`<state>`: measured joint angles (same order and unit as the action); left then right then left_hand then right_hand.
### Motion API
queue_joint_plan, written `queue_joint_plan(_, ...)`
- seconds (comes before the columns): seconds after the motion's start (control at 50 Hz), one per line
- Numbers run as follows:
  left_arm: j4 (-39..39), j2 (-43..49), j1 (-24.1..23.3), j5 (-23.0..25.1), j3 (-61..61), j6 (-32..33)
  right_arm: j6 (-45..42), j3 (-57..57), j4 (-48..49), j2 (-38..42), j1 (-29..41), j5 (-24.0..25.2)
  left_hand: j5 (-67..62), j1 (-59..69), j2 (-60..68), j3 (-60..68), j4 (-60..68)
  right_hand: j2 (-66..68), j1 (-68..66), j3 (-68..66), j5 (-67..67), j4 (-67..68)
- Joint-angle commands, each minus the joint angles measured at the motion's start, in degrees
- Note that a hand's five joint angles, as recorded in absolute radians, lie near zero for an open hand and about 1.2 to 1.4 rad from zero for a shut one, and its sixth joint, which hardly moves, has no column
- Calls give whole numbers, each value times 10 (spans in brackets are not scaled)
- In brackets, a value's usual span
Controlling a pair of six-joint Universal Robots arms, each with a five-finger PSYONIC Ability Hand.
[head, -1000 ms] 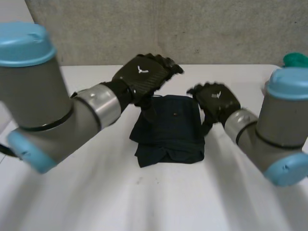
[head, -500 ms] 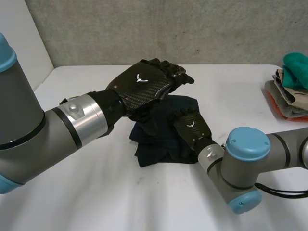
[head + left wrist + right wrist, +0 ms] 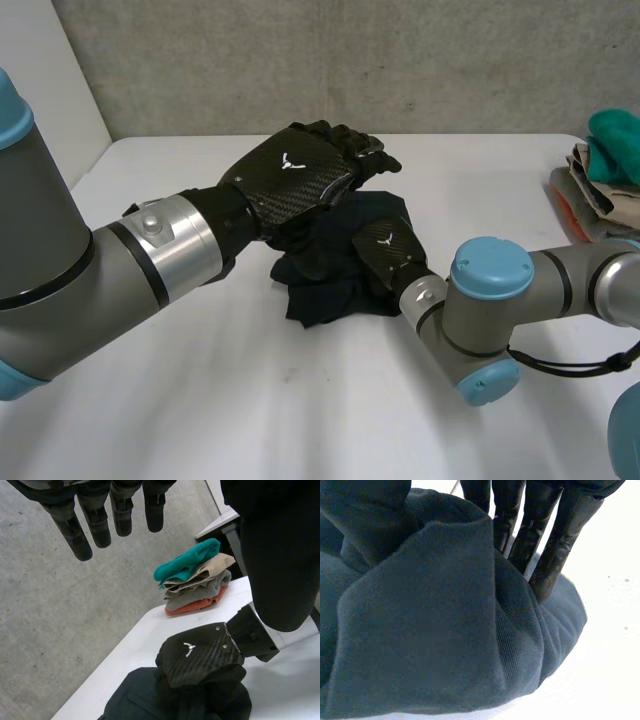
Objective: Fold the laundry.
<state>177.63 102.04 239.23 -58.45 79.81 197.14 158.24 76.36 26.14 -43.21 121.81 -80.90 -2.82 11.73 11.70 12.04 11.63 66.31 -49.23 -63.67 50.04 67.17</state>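
A dark navy garment [image 3: 322, 288] lies bunched in the middle of the white table [image 3: 300, 420]. My left hand [image 3: 300, 175] hovers open above its far left part, its fingers [image 3: 95, 525] straight and touching nothing. My right hand [image 3: 386, 250] sits low on the garment's right side. In the right wrist view a thick fold of the garment [image 3: 430, 630] is pinched between its thumb [image 3: 370, 520] and fingers [image 3: 545, 530]. The left wrist view shows the right hand [image 3: 200, 652] pressed into the garment [image 3: 135, 702].
A pile of folded laundry [image 3: 605, 180], teal on top over beige, grey and orange, sits at the table's right edge; it is also in the left wrist view [image 3: 195, 577]. A grey wall stands behind the table.
My right hand has swung in low onto the garment's right side and closed on a fold. The garment, flat a second ago, is now bunched. My left hand shifted slightly.
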Motion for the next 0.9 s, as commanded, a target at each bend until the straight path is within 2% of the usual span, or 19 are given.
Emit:
queue_joint_plan(0.02,0,-1,2,0,-1,1,-2,-11,1,-36,-8,-2,26,-15,-15,-18,-14,137,-308,-163,200,128)
queue_joint_plan(0.18,0,-4,10,-2,-6,0,-7,-35,-6,-79,-77,17,23,-12,-11,-15,-11,137,-308,-163,200,128)
queue_joint_plan(0.28,4,-15,19,-2,-7,0,0,-83,8,-93,-116,92,23,-12,-11,-15,-11,137,-308,-163,200,128)
queue_joint_plan(0.42,9,-17,19,-3,-6,-9,30,-180,20,-102,-172,120,23,-12,-11,-15,-11,137,-308,-163,200,128)
queue_joint_plan(0.58,10,-22,22,-3,-4,-20,95,-268,22,-115,-304,166,23,-12,-11,-15,-11,137,-308,-163,200,128)
queue_joint_plan(0.66,11,-23,22,-3,-4,-20,140,-297,42,-107,-366,200,23,-12,-11,-15,-11,137,-308,-163,200,128)
queue_joint_plan(0.74,10,-27,20,-3,-4,-20,202,-310,101,-69,-437,243,23,-12,-11,-15,-11,137,-308,-163,200,128)
queue_joint_plan(0.9,11,-33,17,-3,2,-20,266,-257,184,2,-524,341,23,-12,-11,-15,-11,137,-308,-163,200,128)
